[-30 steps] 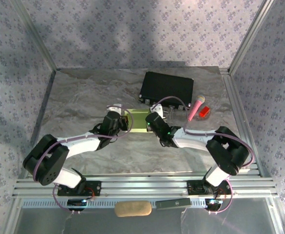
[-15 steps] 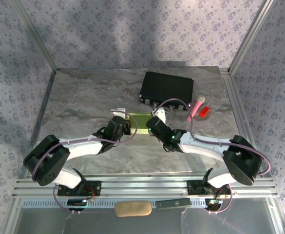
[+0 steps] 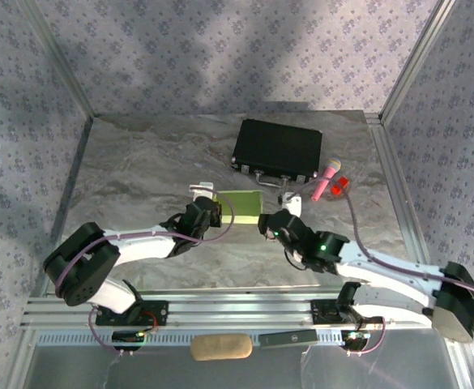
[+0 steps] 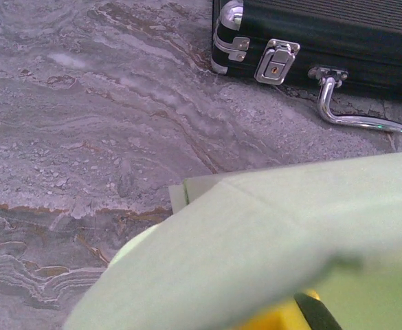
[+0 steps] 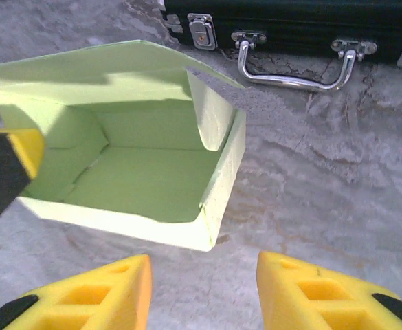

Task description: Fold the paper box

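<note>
The paper box [image 3: 238, 204] is pale yellow-green card, half formed, with an open cavity and a raised flap [image 5: 146, 179]. My left gripper [image 3: 211, 211] is shut on the box's left wall. One of its black and yellow fingers [image 5: 5, 168] shows at that wall in the right wrist view. In the left wrist view the card [image 4: 276, 227] covers most of the jaws. My right gripper [image 5: 202, 267] is open, just short of the box's near right corner and not touching it. In the top view it [image 3: 266, 223] sits at the box's right end.
A black case with a metal handle [image 3: 277, 150] [image 5: 290, 17] lies just beyond the box. A pink microphone [image 3: 327, 178] and a small red object [image 3: 339, 185] lie to its right. A tan pad [image 3: 220, 347] and a black bar [image 3: 289, 338] rest below the rail.
My right gripper has opened, let go of the box and drawn back towards the near right. The left gripper has shifted slightly right with the box.
</note>
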Motion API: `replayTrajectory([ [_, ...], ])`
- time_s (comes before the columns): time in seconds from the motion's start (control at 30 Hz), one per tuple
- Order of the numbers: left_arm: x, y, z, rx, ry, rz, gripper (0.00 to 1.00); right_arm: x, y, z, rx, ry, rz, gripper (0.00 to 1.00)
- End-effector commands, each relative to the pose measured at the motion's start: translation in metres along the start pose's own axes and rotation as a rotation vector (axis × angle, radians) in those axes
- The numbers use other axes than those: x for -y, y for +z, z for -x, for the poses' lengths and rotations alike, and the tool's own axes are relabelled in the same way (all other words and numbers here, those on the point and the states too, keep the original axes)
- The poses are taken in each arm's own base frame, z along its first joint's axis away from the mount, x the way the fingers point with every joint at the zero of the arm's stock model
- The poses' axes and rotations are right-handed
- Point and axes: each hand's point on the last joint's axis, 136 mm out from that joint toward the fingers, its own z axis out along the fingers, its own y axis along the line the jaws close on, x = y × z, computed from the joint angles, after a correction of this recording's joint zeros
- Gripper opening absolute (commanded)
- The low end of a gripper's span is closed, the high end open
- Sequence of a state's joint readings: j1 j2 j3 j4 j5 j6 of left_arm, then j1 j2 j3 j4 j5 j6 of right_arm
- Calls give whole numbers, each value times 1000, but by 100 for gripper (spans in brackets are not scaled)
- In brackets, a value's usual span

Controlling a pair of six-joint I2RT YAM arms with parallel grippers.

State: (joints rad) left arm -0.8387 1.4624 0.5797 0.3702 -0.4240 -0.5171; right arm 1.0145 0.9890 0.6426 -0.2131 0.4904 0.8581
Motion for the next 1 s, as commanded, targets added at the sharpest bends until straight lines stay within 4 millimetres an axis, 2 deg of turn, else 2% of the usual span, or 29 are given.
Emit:
replayTrajectory([
  [0.0, -1, 2, -10, -39, 29, 29, 0, 3, -16, 13, 28, 272, -13, 44],
  [0.13, 1, 1, -13, -43, 32, 30, 0, -9, -19, 23, 26, 543, 11, 45],
  [0.23, 3, 0, -15, -41, 30, 33, 0, -23, -11, 21, -5, 721, 32, 47],
  [0.37, 4, -2, -18, -38, 25, 41, 0, -36, 4, 20, -15, 870, 42, 50],
  [0.63, 9, -1, -22, -38, 21, 34, 0, -45, 37, 25, -30, 1002, 89, 49],
  [0.83, 10, -2, -22, -35, 17, 34, 0, -54, 46, 31, -36, 1008, 125, 48],
  [0.9, 10, -2, -22, -35, 15, 34, 0, -54, 51, 29, -50, 1011, 113, 46],
  [0.97, 11, -3, -22, -32, 13, 35, 0, -54, 59, 25, -66, 1028, 106, 39],
])
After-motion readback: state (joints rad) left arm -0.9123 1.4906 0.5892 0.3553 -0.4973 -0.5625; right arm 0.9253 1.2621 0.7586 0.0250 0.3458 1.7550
